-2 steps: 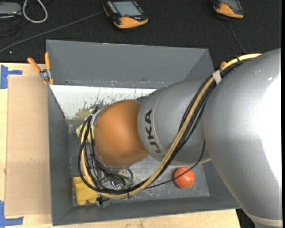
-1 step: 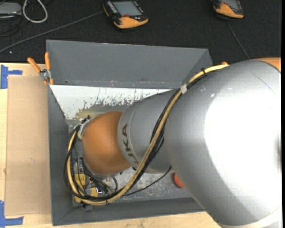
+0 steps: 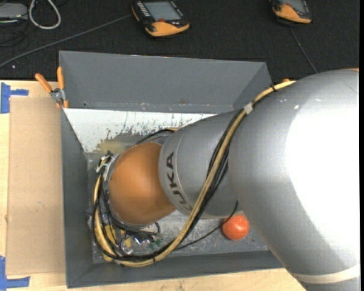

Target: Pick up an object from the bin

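Observation:
A small orange ball (image 3: 235,227) lies on the bin floor near the front wall, right of centre, partly tucked under the arm. My gripper (image 3: 137,240) is low in the bin's front left corner. Just a bit of its dark, glinting body peeks out below the orange wrist cover. Whatever lies beneath it is hidden. The ball sits well to the gripper's right and does not touch it.
The large silver arm reaches in from the right and covers the bin's middle and right side. Its orange dome and yellow and black cables hang close to the left and front walls. The sloped back wall shows pale, scuffed metal.

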`<control>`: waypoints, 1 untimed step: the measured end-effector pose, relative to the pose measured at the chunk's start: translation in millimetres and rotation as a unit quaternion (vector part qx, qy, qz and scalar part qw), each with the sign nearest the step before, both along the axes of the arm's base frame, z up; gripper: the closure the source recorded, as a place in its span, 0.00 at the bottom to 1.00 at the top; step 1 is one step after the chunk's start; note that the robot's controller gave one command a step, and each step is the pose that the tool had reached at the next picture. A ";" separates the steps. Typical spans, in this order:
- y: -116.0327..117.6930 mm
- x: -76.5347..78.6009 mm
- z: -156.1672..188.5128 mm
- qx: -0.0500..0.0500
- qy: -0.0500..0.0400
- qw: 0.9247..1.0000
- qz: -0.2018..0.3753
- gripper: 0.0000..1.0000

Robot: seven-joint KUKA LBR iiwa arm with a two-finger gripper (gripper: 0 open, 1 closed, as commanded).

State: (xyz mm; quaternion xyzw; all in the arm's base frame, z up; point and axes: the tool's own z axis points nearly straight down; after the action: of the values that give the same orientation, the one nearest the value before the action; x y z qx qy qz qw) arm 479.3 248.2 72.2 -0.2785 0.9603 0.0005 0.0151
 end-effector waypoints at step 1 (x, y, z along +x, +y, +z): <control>4.0 3.1 -3.1 0.003 0.007 0.980 -0.200 1.00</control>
State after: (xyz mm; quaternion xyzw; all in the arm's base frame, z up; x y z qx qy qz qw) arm 482.3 252.2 69.1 -0.0803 0.9967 0.0025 0.0094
